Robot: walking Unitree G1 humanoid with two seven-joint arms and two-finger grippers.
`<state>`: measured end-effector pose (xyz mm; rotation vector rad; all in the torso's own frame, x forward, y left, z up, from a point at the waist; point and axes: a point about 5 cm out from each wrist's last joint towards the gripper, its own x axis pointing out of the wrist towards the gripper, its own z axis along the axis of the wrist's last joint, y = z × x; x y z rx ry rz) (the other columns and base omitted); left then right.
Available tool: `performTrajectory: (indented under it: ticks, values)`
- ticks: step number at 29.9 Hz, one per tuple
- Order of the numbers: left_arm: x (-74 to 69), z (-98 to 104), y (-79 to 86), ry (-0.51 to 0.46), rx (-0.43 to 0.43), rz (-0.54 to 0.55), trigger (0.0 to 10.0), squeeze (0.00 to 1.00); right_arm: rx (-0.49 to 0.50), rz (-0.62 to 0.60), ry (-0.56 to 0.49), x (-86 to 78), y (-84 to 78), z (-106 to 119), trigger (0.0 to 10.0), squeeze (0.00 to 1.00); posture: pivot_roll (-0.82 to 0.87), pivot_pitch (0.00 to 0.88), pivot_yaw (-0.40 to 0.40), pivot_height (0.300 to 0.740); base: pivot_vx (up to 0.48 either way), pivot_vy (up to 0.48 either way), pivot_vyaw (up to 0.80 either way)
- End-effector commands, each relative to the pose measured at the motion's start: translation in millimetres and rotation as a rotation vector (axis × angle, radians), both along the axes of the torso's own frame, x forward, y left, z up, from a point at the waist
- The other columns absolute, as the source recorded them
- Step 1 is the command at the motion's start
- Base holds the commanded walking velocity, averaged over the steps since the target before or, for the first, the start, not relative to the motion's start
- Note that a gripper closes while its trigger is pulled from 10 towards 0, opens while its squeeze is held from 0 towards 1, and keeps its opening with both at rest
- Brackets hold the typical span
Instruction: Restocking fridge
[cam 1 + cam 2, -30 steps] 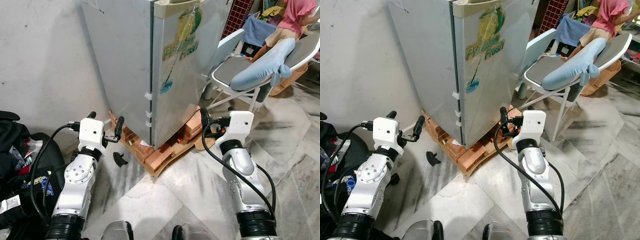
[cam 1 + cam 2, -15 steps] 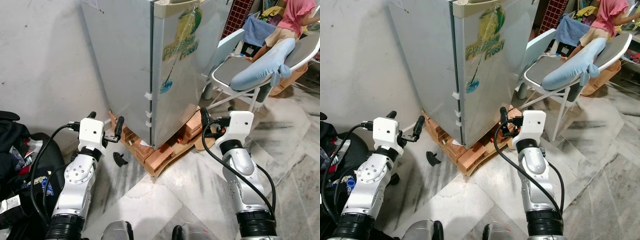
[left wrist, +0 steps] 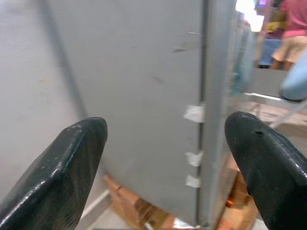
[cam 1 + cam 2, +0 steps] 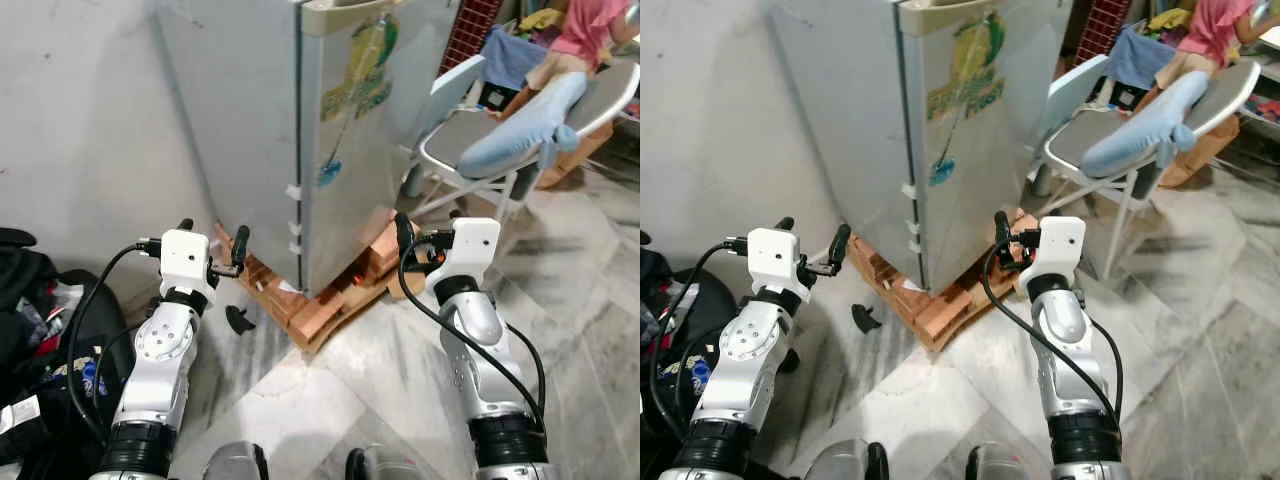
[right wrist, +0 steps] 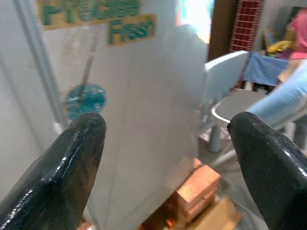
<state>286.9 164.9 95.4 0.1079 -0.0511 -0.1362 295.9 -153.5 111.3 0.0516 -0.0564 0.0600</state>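
Grey fridge [image 4: 300, 130] on bricks [image 4: 320, 305] — marble floor [image 4: 590, 300]; both tools apart.

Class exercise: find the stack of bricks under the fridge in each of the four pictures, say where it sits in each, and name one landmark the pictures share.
Left eye view: bricks at lower centre, under the fridge corner.
Right eye view: bricks at lower centre, under the fridge.
Left wrist view: bricks along the bottom edge, between the two black fingers.
Right wrist view: bricks at bottom centre, beside the fridge door.
Shared landmark: the fridge's vertical front corner edge.
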Motion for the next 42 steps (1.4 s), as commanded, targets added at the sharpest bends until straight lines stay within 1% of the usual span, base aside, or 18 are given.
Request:
performTrajectory:
  ticks: [1, 3, 8, 11, 13, 15, 17, 23, 24, 27, 29, 31, 35, 42]
  values:
    - [0.5, 3, -2.4, -0.015, 0.009, -0.009, 10.0, 0.0, -0.001, -0.001, -0.003, 0.5, -1.0, 0, 10.0, 0.0, 0.02, 0.075, -0.029, 0.74, 0.0, 0.401, -0.8]
    - [-0.3, 4, -4.3, -0.023, 0.016, -0.021, 10.0, 0.0, -0.001, 0.0, -0.004, 0.6, -0.7, 0, 10.0, 0.0, 0.02, 0.075, -0.029, 0.74, 0.0, 0.308, -0.7]
    - [-1.6, 5, -6.1, -0.036, 0.018, -0.042, 10.0, 0.0, -0.001, 0.002, -0.007, 0.9, -0.3, 0, 10.0, 0.0, 0.02, 0.075, -0.028, 0.74, 0.048, 0.0, -0.49]
    - [-1.8, 6, -6.8, -0.042, 0.02, -0.052, 10.0, 0.0, 0.0, 0.001, -0.006, 1.0, -0.2, 0, 10.0, 0.0, 0.02, 0.075, -0.028, 0.74, 0.322, 0.0, -0.46]
    - [-2.4, 8, -10.9, -0.061, 0.025, -0.085, 10.0, 0.0, 0.001, 0.003, -0.009, 1.4, 0.2, 1, 10.0, 0.0, 0.02, 0.073, -0.027, 0.74, 0.439, 0.0, -0.21]
    - [-2.7, 9, -12.5, -0.065, 0.025, -0.093, 10.0, 0.0, 0.002, 0.004, -0.01, 1.6, 0.5, 1, 10.0, 0.0, 0.02, 0.073, -0.027, 0.74, 0.48, 0.0, 0.0]
    - [-4.5, 9, -16.5, -0.062, 0.008, -0.135, 10.0, 0.0, -0.004, 0.007, -0.017, 1.8, 0.9, 2, 10.0, 0.0, 0.02, 0.07, -0.027, 0.74, 0.48, 0.0, 0.0]
    - [-5.3, 8, -16.4, -0.064, 0.007, -0.138, 10.0, 0.0, -0.006, 0.009, -0.023, 2.1, 1.5, 2, 10.0, 0.0, 0.02, 0.068, -0.027, 0.74, 0.48, 0.0, 0.0]
    - [-5.0, 9, -15.4, -0.059, -0.026, -0.118, 10.0, 0.0, -0.008, 0.011, -0.023, 2.1, 1.6, 2, 10.0, 0.0, 0.02, 0.068, -0.027, 0.74, 0.0, 0.0, 0.0]
    - [-4.8, 9, -14.7, -0.055, -0.032, -0.11, 10.0, 0.0, -0.008, 0.011, -0.02, 2.2, 1.6, 1, 10.0, 0.0, 0.03, 0.068, -0.028, 0.74, 0.0, 0.0, 0.0]
    - [-4.3, 6, -13.1, -0.033, -0.028, -0.099, 10.0, 0.0, -0.01, 0.013, -0.016, 2.3, 1.9, 1, 10.0, 0.0, 0.03, 0.067, -0.028, 0.74, 0.0, 0.0, 0.0]
    - [-4.5, 6, -13.0, -0.035, -0.034, -0.102, 10.0, 0.0, -0.011, 0.013, -0.016, 2.2, 2.0, 1, 10.0, 0.0, 0.03, 0.067, -0.028, 0.74, 0.0, 0.0, -0.6]
    - [-5.6, 5, -13.3, -0.019, -0.064, -0.111, 10.0, 0.0, -0.013, 0.014, -0.018, 1.8, 2.0, 1, 10.0, 0.0, 0.03, 0.07, -0.029, 0.74, 0.0, 0.45, -0.66]
    - [-7.3, 6, -13.6, -0.032, -0.056, -0.127, 10.0, 0.0, -0.015, 0.013, -0.02, 1.0, 2.1, 1, 10.0, 0.0, 0.03, 0.076, -0.03, 0.74, 0.0, 0.48, -0.13]
